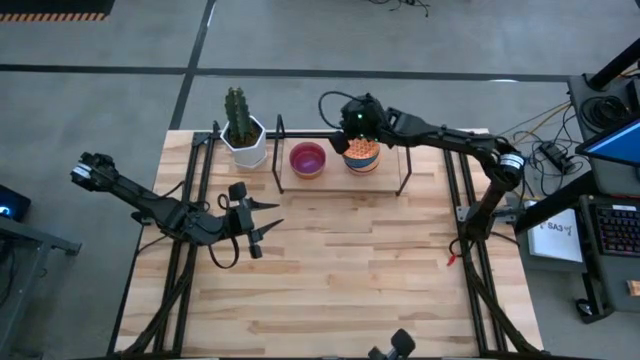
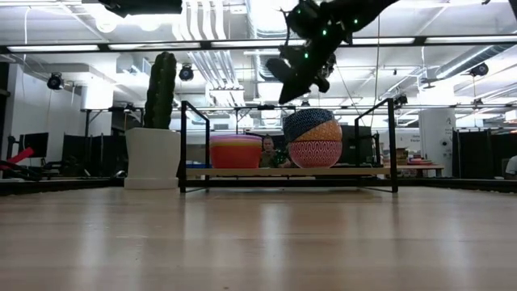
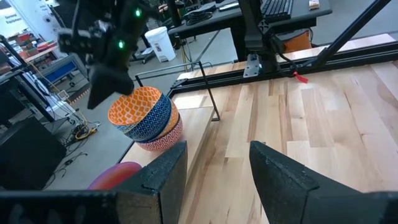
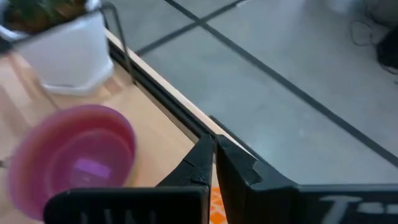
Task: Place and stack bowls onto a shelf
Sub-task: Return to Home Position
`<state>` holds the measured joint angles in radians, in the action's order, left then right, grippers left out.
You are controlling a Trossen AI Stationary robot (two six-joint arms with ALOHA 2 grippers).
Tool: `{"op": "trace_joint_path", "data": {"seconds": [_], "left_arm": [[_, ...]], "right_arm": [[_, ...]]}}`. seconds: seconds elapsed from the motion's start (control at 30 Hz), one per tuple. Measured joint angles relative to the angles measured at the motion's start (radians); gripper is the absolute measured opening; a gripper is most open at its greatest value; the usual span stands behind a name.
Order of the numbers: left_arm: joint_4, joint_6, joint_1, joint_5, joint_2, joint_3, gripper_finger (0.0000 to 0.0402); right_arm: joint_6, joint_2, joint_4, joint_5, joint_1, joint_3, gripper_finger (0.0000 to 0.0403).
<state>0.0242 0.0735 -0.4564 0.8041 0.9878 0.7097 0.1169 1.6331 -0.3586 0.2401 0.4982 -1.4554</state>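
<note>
A white pot (image 1: 246, 150) with a tall green cactus (image 2: 160, 87) stands on the tabletop (image 1: 340, 270), just beside the left end of the shelf (image 2: 363, 171). In the low view a person (image 2: 268, 149) shows in the room behind, between the two stacks of bowls.

The shelf's thin black rods frame a pale wood board at the far edge of the tabletop. The plain stack (image 1: 308, 160) sits on the left half of the board: bright bowls nested level, with a pink-purple one on top. Near it on the right, the patterned stack (image 3: 148, 119) leans to one side. It has a blue bowl with an orange lattice inside on top, an orange one beneath and a red wavy one at the bottom.

The right gripper (image 2: 283, 95) hangs above the patterned stack, clear of it, with its jaws pressed together and empty. The left gripper (image 1: 278, 214) is over the tabletop, well apart from the shelf, with its jaws partly open and holding nothing.
</note>
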Motion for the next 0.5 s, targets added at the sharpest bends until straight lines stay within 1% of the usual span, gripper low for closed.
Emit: {"op": "trace_joint_path", "data": {"seconds": [0.1, 0.33, 0.5], "left_arm": [[0.002, 0.0, 0.0, 0.0, 0.0, 0.0, 0.0158], [0.005, 0.0, 0.0, 0.0, 0.0, 0.0, 0.0158], [0.007, 0.0, 0.0, 0.0, 0.0, 0.0, 0.0158]], "right_arm": [[0.0, 0.013, -0.007, 0.022, 0.006, 0.025, 0.0009], [0.024, 0.02, 0.002, 0.023, 0.02, 0.082, 0.0009], [0.042, 0.02, -0.007, 0.023, 0.022, 0.091, 0.0009]]}}
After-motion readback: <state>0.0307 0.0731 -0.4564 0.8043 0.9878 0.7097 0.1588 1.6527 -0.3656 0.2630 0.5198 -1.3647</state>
